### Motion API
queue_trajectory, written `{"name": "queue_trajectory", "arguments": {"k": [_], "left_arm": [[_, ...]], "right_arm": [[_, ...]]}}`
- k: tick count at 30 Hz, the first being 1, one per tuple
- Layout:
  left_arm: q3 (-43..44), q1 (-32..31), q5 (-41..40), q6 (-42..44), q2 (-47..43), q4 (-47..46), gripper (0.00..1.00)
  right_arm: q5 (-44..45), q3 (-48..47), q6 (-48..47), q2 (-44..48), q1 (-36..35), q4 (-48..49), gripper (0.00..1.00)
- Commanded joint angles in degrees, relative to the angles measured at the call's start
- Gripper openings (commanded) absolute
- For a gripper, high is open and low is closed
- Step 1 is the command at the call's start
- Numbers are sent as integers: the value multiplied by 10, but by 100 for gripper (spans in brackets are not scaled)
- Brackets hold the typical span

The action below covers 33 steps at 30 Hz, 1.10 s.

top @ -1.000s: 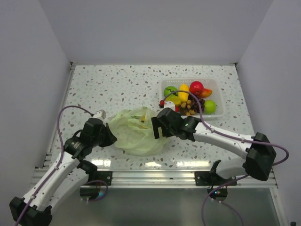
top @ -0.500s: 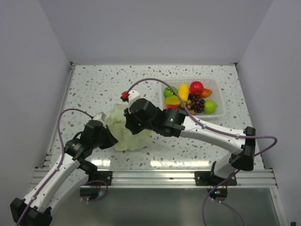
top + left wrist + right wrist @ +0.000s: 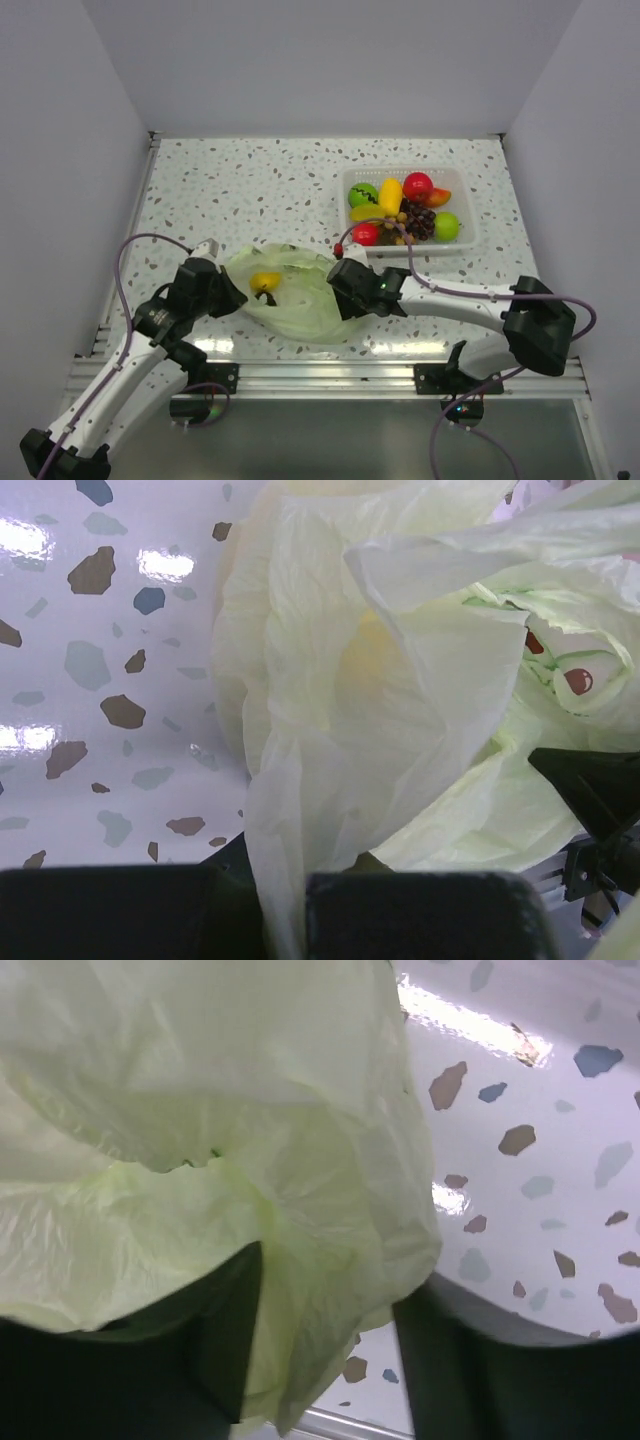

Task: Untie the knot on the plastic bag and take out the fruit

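On the speckled desk [image 3: 250, 190] between pale walls [image 3: 320, 60], the bag [image 3: 300, 300] is lying open around a yellow fruit [image 3: 265, 281], the left end effector [image 3: 235, 298] clamping its edge and the right end effector [image 3: 337, 300] gaping around a fold.

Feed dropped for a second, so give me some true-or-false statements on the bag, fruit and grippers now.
1. A yellow toy fruit shows inside the pale green plastic bag: true.
2. The left gripper is shut on the bag's edge: true.
3. The white plastic basket is empty: false, it holds several toy fruits.
4. The right gripper hovers over the basket: false, it is at the bag's right edge.
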<state>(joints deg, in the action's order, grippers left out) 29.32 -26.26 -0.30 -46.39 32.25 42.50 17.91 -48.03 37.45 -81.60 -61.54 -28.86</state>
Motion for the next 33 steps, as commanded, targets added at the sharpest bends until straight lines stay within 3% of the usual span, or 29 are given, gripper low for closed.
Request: {"name": "queue_trajectory", "arguments": {"k": [1,2,5,7,11,20,26,33], "left_arm": [[12,2,-4,-6,0,0,0],[16,2,-1,-5,1,0,0],[30,2,0,-2,3,8,0],[35,2,0,2,4,13,0],[43,2,0,3,9,14,0],[50,2,0,7,8,28,0],[50,2,-1,5,1,30,0],[47,2,0,4,0,29,0]], "right_arm": [[59,-44,34,65,-2,-22,63],[56,-59,21,72,-5,-34,74],[52,-130,-42,92,-31,-52,86],[56,-192,-58,87,-53,-56,88],[38,-268,-76,48,-76,-34,89],[-18,-313,-36,-93,-83,71,87],[3,-319,-1,-187,-68,117,81],[28,-316,43,-247,-41,172,84]]}}
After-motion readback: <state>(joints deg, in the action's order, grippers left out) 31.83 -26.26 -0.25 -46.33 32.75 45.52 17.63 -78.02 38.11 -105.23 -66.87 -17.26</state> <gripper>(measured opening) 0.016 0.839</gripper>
